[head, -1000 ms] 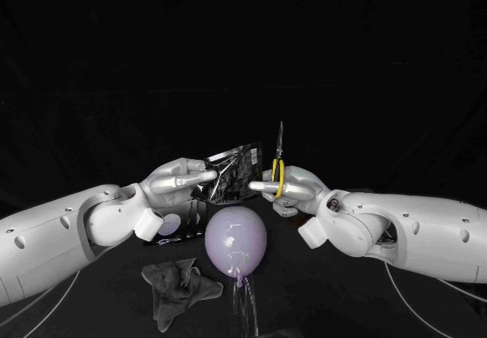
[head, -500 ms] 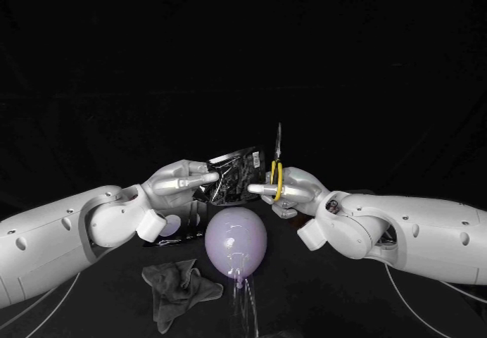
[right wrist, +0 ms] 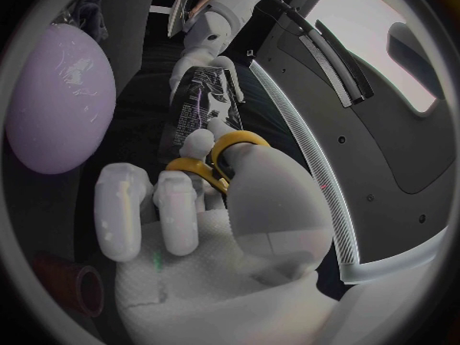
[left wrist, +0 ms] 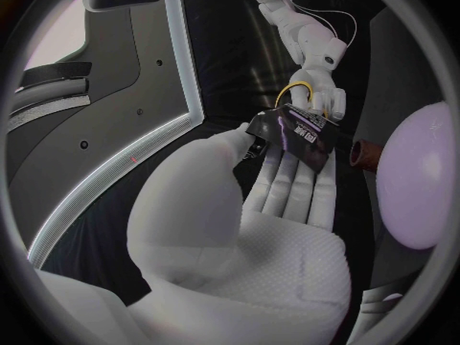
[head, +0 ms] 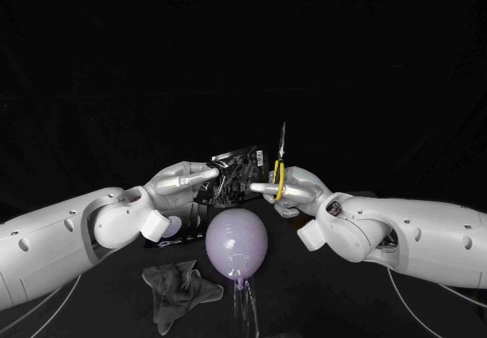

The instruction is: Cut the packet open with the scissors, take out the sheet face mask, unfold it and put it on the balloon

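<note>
My left hand holds a shiny dark packet up above the table, gripping its left part; the packet lies across that hand's fingertips. My right hand grips the yellow-handled scissors, blades pointing up, right beside the packet's right edge. The yellow loops sit round that hand's fingers, with the packet just beyond. A pale lilac balloon stands on the table below both hands.
A crumpled grey cloth lies at the front left of the balloon. A dark flat thing with a round pale patch lies behind my left forearm. A brown tube lies near my right wrist.
My left hand has brought the packet a little to the right and closer to the scissors. The right hand has hardly moved.
</note>
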Controlling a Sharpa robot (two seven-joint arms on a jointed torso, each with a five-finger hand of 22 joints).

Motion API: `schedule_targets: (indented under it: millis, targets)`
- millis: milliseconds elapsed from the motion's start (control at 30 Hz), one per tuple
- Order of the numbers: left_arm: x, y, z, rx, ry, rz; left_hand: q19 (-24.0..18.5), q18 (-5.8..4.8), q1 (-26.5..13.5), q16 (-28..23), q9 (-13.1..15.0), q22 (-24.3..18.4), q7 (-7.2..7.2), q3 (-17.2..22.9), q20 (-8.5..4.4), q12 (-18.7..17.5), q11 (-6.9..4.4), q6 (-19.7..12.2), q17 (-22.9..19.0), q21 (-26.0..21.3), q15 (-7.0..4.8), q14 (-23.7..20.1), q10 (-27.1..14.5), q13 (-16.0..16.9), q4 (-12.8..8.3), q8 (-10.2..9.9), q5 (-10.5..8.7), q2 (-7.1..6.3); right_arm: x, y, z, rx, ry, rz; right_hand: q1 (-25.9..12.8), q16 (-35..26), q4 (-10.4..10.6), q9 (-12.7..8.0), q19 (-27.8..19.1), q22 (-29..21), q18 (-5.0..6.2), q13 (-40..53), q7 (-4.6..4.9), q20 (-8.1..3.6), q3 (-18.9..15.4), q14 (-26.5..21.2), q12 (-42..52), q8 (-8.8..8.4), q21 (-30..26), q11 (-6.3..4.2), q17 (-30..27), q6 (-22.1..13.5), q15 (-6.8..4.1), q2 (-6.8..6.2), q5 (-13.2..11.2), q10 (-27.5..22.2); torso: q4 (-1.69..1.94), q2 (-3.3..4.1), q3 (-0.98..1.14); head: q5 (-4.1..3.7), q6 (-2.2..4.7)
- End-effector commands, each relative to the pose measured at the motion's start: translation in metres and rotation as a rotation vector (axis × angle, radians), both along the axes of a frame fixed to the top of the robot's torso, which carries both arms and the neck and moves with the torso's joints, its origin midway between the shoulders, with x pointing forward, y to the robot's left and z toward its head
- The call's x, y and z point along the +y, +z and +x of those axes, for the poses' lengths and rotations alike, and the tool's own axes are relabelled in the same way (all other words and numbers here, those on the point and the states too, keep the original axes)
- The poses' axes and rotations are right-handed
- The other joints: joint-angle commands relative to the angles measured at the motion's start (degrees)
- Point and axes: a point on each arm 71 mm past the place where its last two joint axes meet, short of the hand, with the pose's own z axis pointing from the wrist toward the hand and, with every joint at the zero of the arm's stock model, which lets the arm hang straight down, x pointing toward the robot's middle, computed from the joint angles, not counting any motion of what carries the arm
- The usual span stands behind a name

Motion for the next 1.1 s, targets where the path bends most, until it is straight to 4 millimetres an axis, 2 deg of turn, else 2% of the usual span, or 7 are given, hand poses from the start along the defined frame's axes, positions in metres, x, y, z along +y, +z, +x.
schedule_targets:
  millis: [33,167,300,533,700,967,1100]
  targets:
    - [0.0,-0.001,0.002,-0.002,0.04,0.03,-3.05,-1.83,-1.24,-0.82,-0.4,-0.61,4.18,-2.5,0.04,-0.05,0.31,-1.52,-0.72,-1.7,0.45,-3.3,-1.45,0.07,1.02,-0.71,0.12,-0.93,0.0,0.004,0.0,-0.047,-0.04,0.002,3.03,0.2,0.01,0.06,0.82,11.31,-0.03,14.88,-0.04,-0.55,0.23,5.87,54.45,0.22,-0.28,0.71,15.09,0.37,-0.47,3.51,0.14,13.74,-0.02,0.01,0.02,0.06,0.21]
    - [-0.002,-0.002,0.002,-0.001,0.046,0.035,-9.21,-3.01,-3.41,-1.06,-1.76,-1.08,4.19,-7.58,0.08,0.0,1.0,-5.56,-1.75,-4.37,1.16,-8.14,-3.85,0.11,3.77,-2.17,0.06,-0.84,-0.002,0.005,0.0,-0.057,-0.074,0.001,2.95,0.2,0.02,0.08,0.81,11.3,-0.03,14.78,-0.07,-0.58,0.29,5.87,54.31,0.25,-0.29,0.69,15.09,0.42,-0.48,3.57,0.15,13.73,0.02,-0.01,0.01,0.05,0.34]
    - [-0.004,-0.003,0.002,0.006,0.045,0.026,-11.19,-3.65,-2.66,-0.9,-2.47,-1.1,4.85,-20.82,0.02,0.16,1.29,-7.97,-2.31,-5.56,1.58,-10.47,-6.95,0.11,6.59,-2.78,0.06,4.46,-0.003,0.005,0.001,-0.062,-0.103,0.002,2.85,0.2,0.03,0.12,0.79,11.29,-0.02,14.79,-0.11,-0.62,0.36,5.87,54.33,0.31,-0.33,0.65,15.09,0.5,-0.51,3.62,0.15,13.73,0.01,-0.01,-0.01,0.02,0.51]
    - [-0.008,-0.004,0.001,0.023,0.046,-0.012,-13.0,-3.94,-6.8,-1.18,-3.38,-1.29,5.4,-27.67,0.05,-0.23,1.68,-10.49,-2.83,-6.37,1.82,-12.61,-9.93,-0.13,7.63,-3.56,0.12,7.57,-0.004,0.005,0.002,-0.063,-0.151,0.006,2.57,0.2,-0.21,0.71,0.67,11.22,0.02,16.02,-0.45,-0.77,0.53,5.87,56.23,0.98,-0.51,0.39,15.09,1.2,-0.7,3.52,0.14,14.04,-0.01,0.03,0.0,0.08,0.88]
    - [-0.008,-0.003,0.001,0.025,0.064,-0.04,-16.24,-4.56,-11.88,-1.53,-4.15,-1.64,5.58,-29.98,0.13,-0.45,2.02,-12.58,-3.58,-7.54,2.24,-16.07,-13.33,-0.32,7.79,-4.28,0.19,7.11,-0.006,0.005,0.003,-0.062,-0.174,0.004,2.53,0.2,-0.29,0.84,0.66,11.21,0.03,16.02,-0.49,-0.81,0.64,5.87,56.23,1.08,-0.53,0.34,15.09,1.22,-0.75,3.55,0.14,14.04,-0.03,0.0,-0.01,0.19,1.04]
    - [-0.007,0.001,0.003,0.014,0.108,-0.104,-19.58,-5.41,-17.29,-1.86,-5.77,-1.93,5.22,-34.5,0.15,-0.67,2.95,-17.12,-4.7,-8.73,3.08,-21.56,-18.0,-0.53,7.96,-5.82,0.45,-0.2,-0.01,0.003,0.006,-0.055,-0.201,-0.007,2.51,0.2,-0.37,0.96,0.68,11.23,0.02,16.06,-0.53,-0.85,0.74,5.87,56.29,1.15,-0.51,0.3,15.09,1.22,-0.79,3.56,0.14,14.05,-0.01,0.01,-0.04,0.4,1.32]
    - [-0.006,0.002,0.004,0.022,0.124,-0.14,-19.34,-5.35,-16.65,-1.6,-5.72,-1.87,5.47,-32.46,0.14,-0.43,2.76,-17.18,-4.56,-8.7,2.96,-20.93,-17.29,-0.4,7.83,-5.79,0.28,3.04,-0.013,0.002,0.008,-0.053,-0.218,-0.015,2.49,0.2,-0.46,1.06,0.67,11.22,0.02,16.06,-0.56,-0.88,0.83,5.87,56.29,1.21,-0.52,0.27,15.09,1.21,-0.82,3.56,0.14,14.05,0.0,0.03,-0.07,0.47,1.46]
